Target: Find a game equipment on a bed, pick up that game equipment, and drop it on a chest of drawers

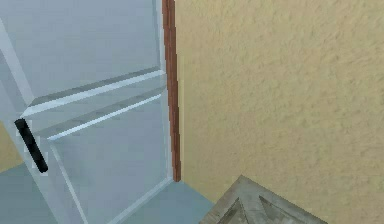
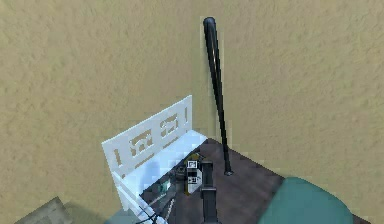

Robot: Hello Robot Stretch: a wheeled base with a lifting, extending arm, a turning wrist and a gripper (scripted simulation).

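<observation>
A black baseball bat (image 2: 216,90) stands upright, leaning against the yellow wall, with its narrow end on the bed's dark brown cover (image 2: 255,185). Just left of its foot is a white panel with cut-outs (image 2: 150,140), shaped like a headboard. The arm's dark bar (image 2: 209,203) rises from the bottom edge, with its white marker squares (image 2: 193,170) close to the bat's foot. My gripper (image 2: 160,203) reaches left of them, in front of the white panel's lower part. I cannot tell whether it holds anything.
A pale blue-grey door (image 1: 95,110) with a black handle (image 1: 31,146) and a brown frame (image 1: 171,90) stands at the forward view's left. A weathered grey wooden top (image 1: 262,205) lies at the bottom right. A teal rounded thing (image 2: 310,203) sits near the arm.
</observation>
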